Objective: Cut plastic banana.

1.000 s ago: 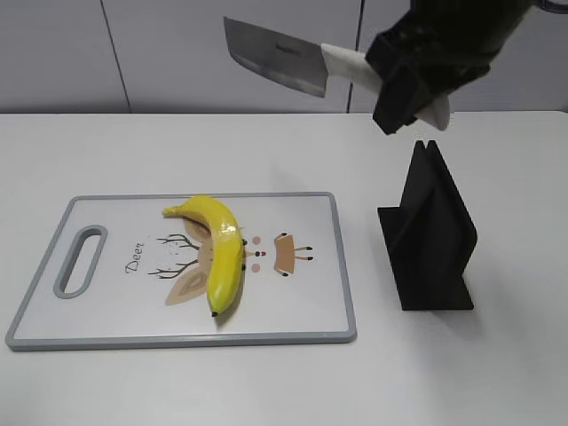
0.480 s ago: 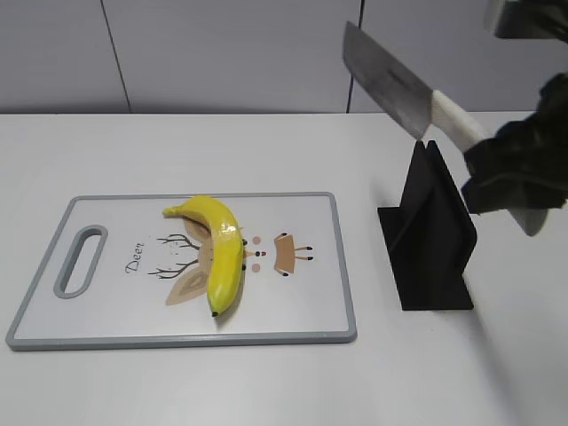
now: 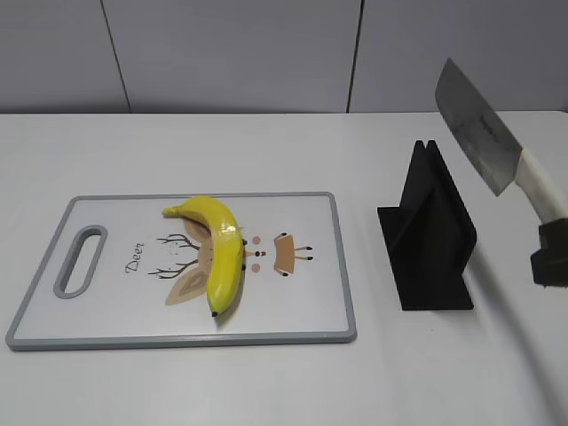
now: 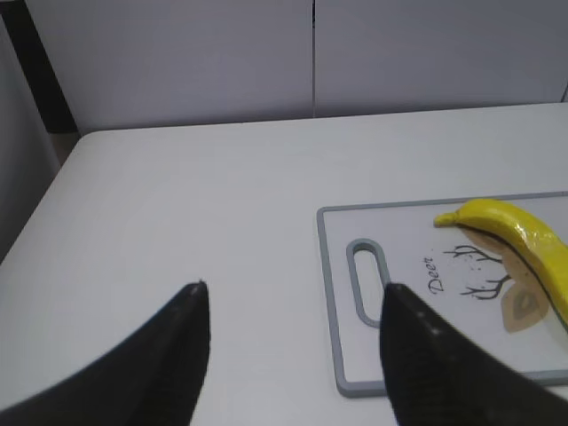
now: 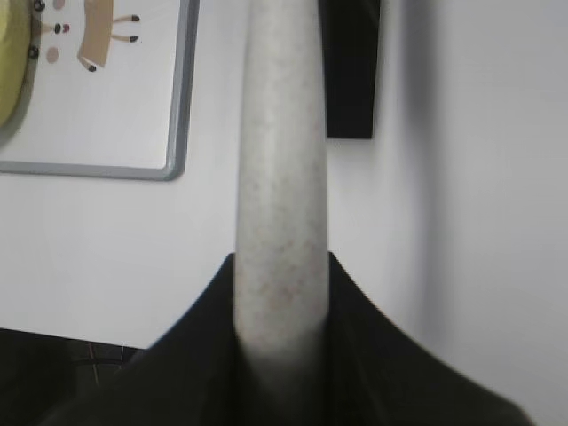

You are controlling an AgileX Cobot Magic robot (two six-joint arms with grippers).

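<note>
Black knife stand (image 3: 432, 232), beside cutting board (image 3: 133, 328)

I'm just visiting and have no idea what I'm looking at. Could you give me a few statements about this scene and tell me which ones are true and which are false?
1. The plastic banana lies on the cutting board. True.
2. The knife is resting in the black knife stand. False: it is held in the air to the right of the stand, blade pointing up and to the left.
3. The right gripper is closed on the knife's white handle. True.
4. The left gripper is holding the banana. False: its jaws are open and empty, above the table to the left of the board.
5. The banana is cut into two separate pieces. False: it lies in one piece.
</note>
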